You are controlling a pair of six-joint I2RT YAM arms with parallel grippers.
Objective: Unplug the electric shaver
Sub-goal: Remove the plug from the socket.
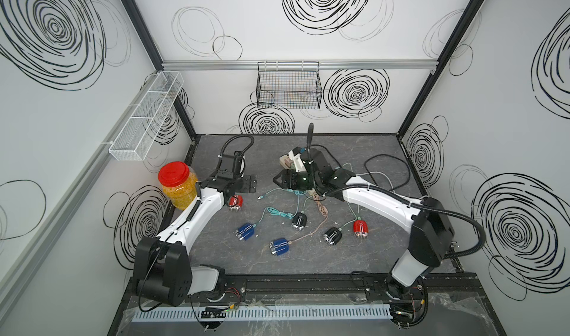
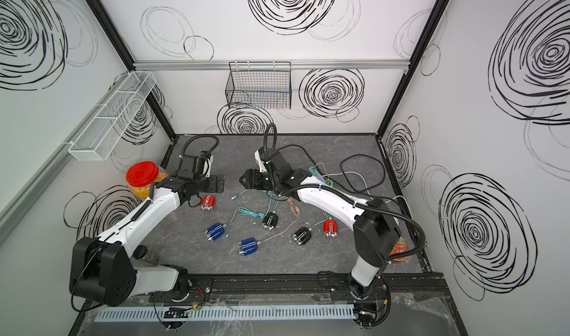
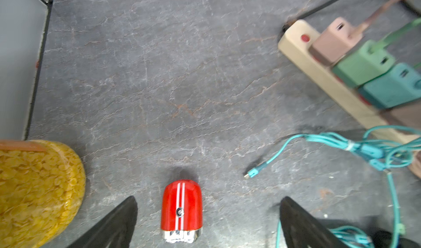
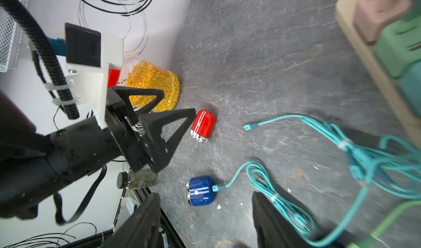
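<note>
The red shaver [image 3: 181, 212], glossy with white stripes, lies on the worktop [image 3: 182, 76] at about 6 o'clock from the left gripper [image 3: 209, 199] in both top views. Its long axis runs 12 to 6, chrome heads at 6. That gripper gapes wide and empty. The right gripper [image 1: 276, 180], also parted and empty, is farther off. The teal plug [image 3: 251, 174] lies loose at the shaver's 3 o'clock.

A robotics lab test cell: white panel walls [image 1: 339, 41] with black scribbled spirals, an aluminium-profile frame [image 1: 296, 64], two robot arms [image 1: 191, 217] mounted on a black rail [image 1: 308, 283] at 6 o'clock, a wire basket [image 1: 288, 84] hung at 12 o'clock.
</note>
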